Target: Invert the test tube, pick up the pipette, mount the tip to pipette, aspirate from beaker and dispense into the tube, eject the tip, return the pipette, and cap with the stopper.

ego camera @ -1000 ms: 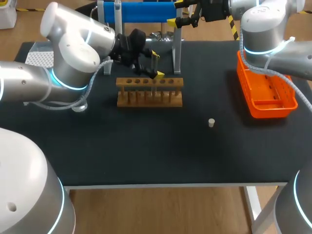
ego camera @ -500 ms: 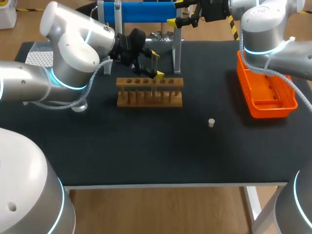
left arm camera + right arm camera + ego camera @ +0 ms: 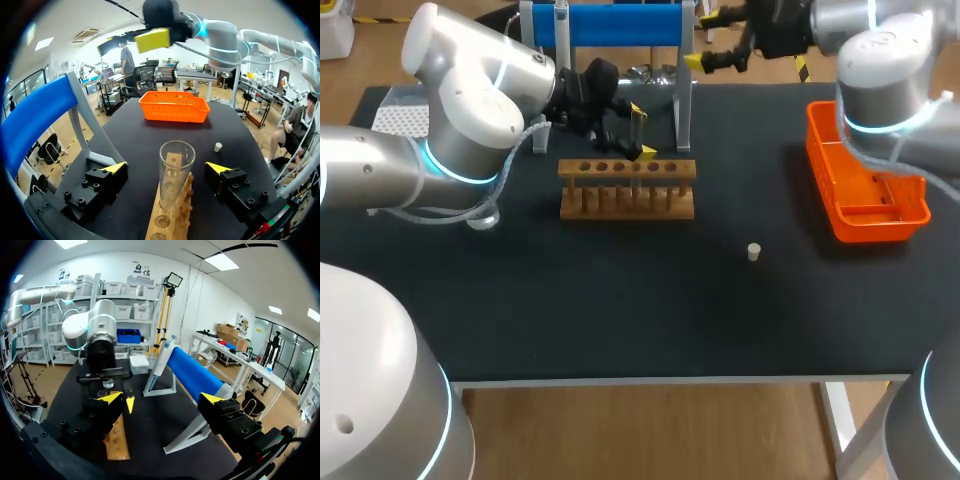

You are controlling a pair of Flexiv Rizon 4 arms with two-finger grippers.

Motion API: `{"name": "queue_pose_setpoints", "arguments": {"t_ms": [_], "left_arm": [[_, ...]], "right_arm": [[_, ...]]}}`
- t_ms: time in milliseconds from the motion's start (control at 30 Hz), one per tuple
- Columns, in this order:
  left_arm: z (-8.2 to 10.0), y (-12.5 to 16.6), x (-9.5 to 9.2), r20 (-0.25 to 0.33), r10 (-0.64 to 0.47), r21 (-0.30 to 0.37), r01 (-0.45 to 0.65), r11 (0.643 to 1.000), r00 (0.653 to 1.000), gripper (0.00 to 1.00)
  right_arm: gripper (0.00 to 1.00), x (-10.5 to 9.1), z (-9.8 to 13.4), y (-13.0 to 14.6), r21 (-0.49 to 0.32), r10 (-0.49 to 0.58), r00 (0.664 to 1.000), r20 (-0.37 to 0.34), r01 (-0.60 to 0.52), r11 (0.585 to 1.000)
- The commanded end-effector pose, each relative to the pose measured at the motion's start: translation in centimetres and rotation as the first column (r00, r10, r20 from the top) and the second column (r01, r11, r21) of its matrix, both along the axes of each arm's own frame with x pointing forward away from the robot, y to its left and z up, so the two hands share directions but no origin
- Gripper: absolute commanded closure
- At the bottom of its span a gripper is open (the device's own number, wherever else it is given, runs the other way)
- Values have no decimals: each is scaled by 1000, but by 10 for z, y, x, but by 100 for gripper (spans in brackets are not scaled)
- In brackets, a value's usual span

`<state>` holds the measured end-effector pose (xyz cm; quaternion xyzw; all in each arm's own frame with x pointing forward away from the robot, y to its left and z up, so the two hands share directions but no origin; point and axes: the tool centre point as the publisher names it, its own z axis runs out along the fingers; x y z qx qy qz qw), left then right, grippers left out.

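Observation:
A clear test tube (image 3: 175, 170) stands mouth-up in the wooden rack (image 3: 172, 222), between the fingers of my open left gripper (image 3: 167, 168); neither finger touches it. From the head view this gripper (image 3: 641, 131) sits at the rack's (image 3: 627, 188) back edge. My right gripper (image 3: 705, 38) is open and empty at the table's back, beside the blue pipette stand (image 3: 610, 25). In its own view, the right gripper (image 3: 161, 398) faces the stand (image 3: 192, 372) and the rack (image 3: 116, 435). A small white stopper (image 3: 754, 252) lies on the black tabletop.
An orange basket (image 3: 865, 185) stands at the right edge. A white perforated tip box (image 3: 400, 118) and a clear glass vessel (image 3: 483, 217) are partly hidden by my left arm. The table's front half holds nothing but the stopper.
My right gripper has shifted to the right, away from the blue stand's right post. The left arm and the tube have not moved.

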<state>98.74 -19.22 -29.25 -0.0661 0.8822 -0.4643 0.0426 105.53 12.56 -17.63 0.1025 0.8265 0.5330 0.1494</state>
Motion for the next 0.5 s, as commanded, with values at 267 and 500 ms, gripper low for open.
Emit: {"name": "queue_pose_setpoints", "arguments": {"t_ms": [267,500], "left_arm": [[1,0,1,-3,-2,3,2,1000,1000,0],[1,0,1,-3,-2,3,2,1000,1000,0]], "right_arm": [[0,-115,-15,-81,-2,-93,996,9,93,996],[0,-156,-46,-102,1,-115,993,-26,115,993]]}}
